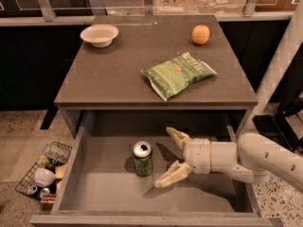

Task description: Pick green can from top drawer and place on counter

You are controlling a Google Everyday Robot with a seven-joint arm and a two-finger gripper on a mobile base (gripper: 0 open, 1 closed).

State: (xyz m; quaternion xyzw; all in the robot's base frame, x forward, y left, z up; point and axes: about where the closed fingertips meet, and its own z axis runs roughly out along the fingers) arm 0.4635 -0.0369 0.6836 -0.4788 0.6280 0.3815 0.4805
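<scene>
The green can [142, 158] stands upright on the grey floor of the open top drawer [109, 193], left of centre, its silver top and pull-tab showing. My gripper [170, 158] reaches in from the right on a white arm, inside the drawer just right of the can. Its two pale fingers [173, 174] are spread open, pointing left toward the can, not touching it. The counter [118, 70] is the grey-brown table top above the drawer.
On the counter lie a green chip bag [179, 73], a white bowl [99, 34] at the back left and an orange [200, 34] at the back right. A wire basket of clutter [43, 174] sits on the floor left of the drawer.
</scene>
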